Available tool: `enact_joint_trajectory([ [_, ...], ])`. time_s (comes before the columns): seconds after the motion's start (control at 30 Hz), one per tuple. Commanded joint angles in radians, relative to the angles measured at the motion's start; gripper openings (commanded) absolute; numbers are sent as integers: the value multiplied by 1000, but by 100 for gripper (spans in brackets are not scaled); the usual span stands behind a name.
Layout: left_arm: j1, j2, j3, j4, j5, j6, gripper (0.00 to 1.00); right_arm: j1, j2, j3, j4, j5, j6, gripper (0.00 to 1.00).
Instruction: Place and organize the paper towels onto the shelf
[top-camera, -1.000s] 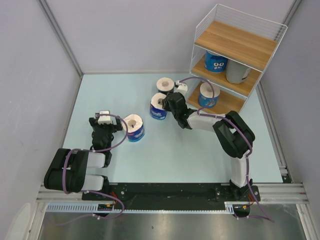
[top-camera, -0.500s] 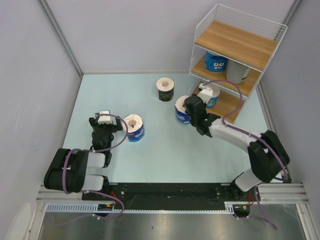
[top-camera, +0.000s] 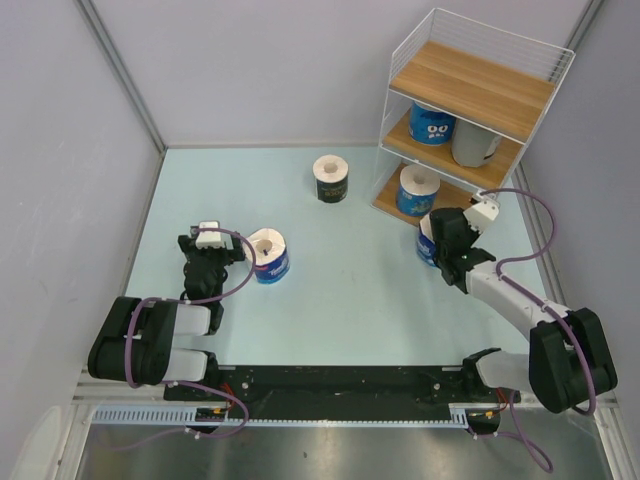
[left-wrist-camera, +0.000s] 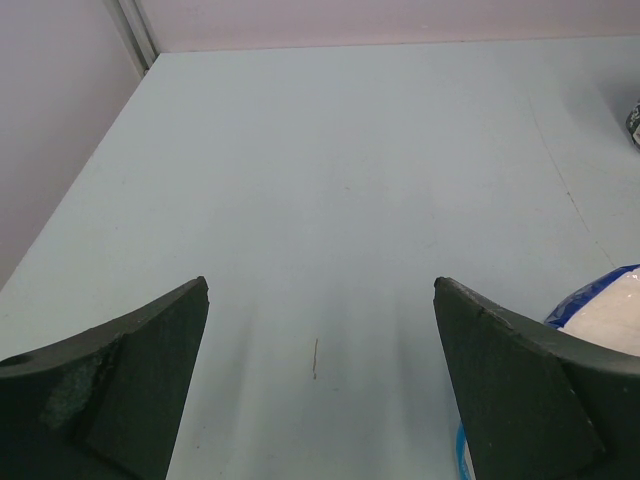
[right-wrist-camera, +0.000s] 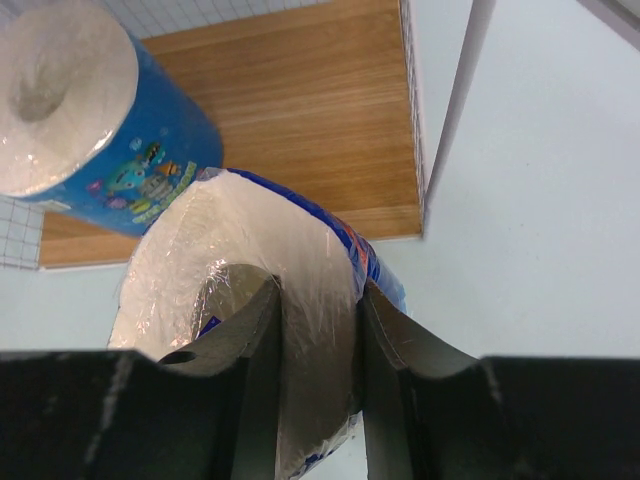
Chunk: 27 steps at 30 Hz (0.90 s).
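My right gripper (top-camera: 436, 241) is shut on a blue-wrapped paper towel roll (top-camera: 428, 245), held just in front of the shelf (top-camera: 470, 88). In the right wrist view one finger sits in the core of this roll (right-wrist-camera: 300, 262) and the other presses its outer wall, gripper (right-wrist-camera: 318, 300). Another blue roll (right-wrist-camera: 90, 120) stands on the bottom wooden board (right-wrist-camera: 300, 110). The middle tier holds a blue roll (top-camera: 432, 125) and a grey roll (top-camera: 472, 146). A black roll (top-camera: 330, 178) stands on the table. My left gripper (top-camera: 207, 243) is open beside a blue roll (top-camera: 268, 255).
The shelf's white wire post (right-wrist-camera: 455, 100) rises just right of the held roll. The left wrist view shows the open gripper (left-wrist-camera: 320, 290) over bare pale table (left-wrist-camera: 330, 180), with the blue roll's edge (left-wrist-camera: 610, 315) at its right finger. Grey walls (top-camera: 90, 150) enclose the table.
My right arm has carried the blue roll from the table's middle, beside the black roll, rightward to the front of the shelf's bottom tier. The left arm has not moved.
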<state>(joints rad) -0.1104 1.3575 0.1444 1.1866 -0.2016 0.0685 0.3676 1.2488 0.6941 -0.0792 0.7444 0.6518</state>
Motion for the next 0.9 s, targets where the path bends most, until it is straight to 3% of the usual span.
enact_joint_trajectory([
  [0.0,3,-18,7,36,31,-7,100,-24,-22,5,140,85,3,11],
  [0.3,3,-18,7,34,31,-7,100,-84,53,-10,320,87,-12,10],
  [0.87,3,-17,6,36,31,-7,100,-159,172,-7,486,72,0,11],
])
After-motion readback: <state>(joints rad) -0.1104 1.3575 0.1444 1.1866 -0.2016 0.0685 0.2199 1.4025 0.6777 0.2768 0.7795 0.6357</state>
